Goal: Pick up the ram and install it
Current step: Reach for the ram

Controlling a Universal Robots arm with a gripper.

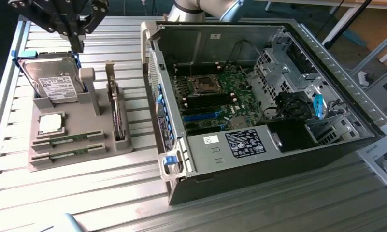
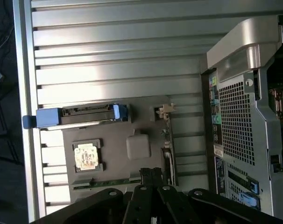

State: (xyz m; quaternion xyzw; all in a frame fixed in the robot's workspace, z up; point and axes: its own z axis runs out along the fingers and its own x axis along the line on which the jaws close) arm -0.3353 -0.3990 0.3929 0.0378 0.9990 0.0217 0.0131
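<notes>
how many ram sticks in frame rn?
2. Both sit in slots of the gray holder, seen in the exterior view: one ram stick just beside the processor chip, the other ram stick by the holder's near edge. The motherboard may hide more.

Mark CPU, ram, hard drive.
CPU (image 1: 51,123): exterior view, centre of its silver lid.
ram (image 1: 71,140): exterior view, mid-length of the stick nearer the CPU.
hard drive (image 1: 54,87): exterior view, its white label.
</notes>
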